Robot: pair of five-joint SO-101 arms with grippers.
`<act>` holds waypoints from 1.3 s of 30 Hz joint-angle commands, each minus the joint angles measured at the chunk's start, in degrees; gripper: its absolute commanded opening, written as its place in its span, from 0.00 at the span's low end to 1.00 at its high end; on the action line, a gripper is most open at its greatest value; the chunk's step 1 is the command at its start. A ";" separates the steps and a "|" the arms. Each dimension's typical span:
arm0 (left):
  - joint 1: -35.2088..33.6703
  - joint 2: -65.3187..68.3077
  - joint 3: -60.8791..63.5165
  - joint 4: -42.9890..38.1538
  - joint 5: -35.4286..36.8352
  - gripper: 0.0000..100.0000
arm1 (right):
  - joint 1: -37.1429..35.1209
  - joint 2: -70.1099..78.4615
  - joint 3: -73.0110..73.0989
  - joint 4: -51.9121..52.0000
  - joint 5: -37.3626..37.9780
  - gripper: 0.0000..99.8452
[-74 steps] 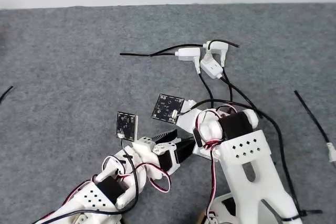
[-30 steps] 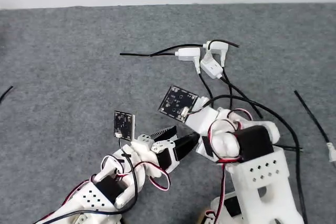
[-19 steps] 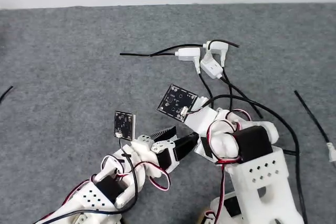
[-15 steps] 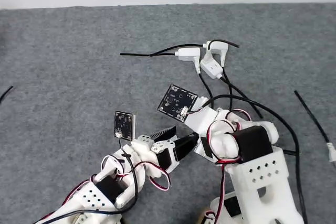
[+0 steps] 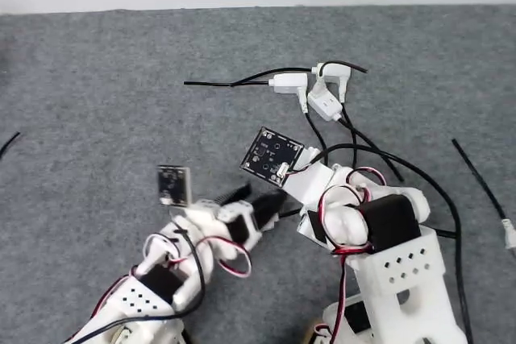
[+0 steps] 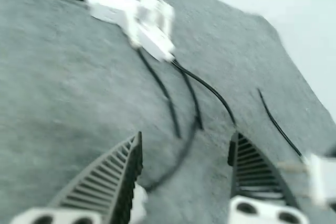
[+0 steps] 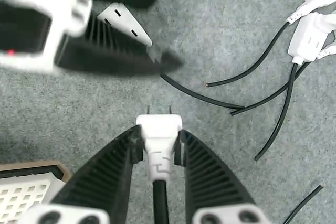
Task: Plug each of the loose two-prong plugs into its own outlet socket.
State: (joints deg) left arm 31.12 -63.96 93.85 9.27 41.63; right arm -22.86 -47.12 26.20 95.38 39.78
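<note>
On a grey mat (image 5: 105, 102), two arms sit side by side at the near edge. The right gripper (image 7: 159, 134) is clenched on a white two-prong plug (image 7: 159, 148), its prongs pointing away from the wrist, close to the left gripper (image 6: 186, 139). That left gripper is spread wide, with mat showing between its fingers. White sockets (image 5: 310, 90) on black cords lie clustered at the far middle, well apart from the held plug. A second plug (image 5: 509, 235) lies at the mat's right edge.
</note>
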 commanded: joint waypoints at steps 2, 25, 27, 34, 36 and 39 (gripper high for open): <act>-14.59 -0.53 -0.66 -0.44 -3.34 0.25 | -0.57 -0.22 -4.04 -0.22 -0.09 0.01; -48.18 -0.53 2.24 1.85 -18.02 0.25 | -14.20 45.41 -27.78 -2.33 14.24 0.01; -49.14 -0.53 2.24 1.85 -22.59 0.25 | -15.16 47.08 -27.69 -3.91 14.24 0.01; -49.05 -0.44 2.24 2.02 -29.89 0.25 | -18.33 48.40 -24.00 -9.54 14.15 0.01; -49.05 -0.44 2.24 2.02 -29.54 0.25 | -19.30 48.57 -21.36 -10.86 14.15 0.01; -49.05 -0.44 2.24 2.02 -29.27 0.25 | -18.77 48.31 -17.14 -14.11 14.24 0.01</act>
State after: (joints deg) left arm -17.93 -63.96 96.66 11.03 12.53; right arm -41.58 1.93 7.56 84.22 53.49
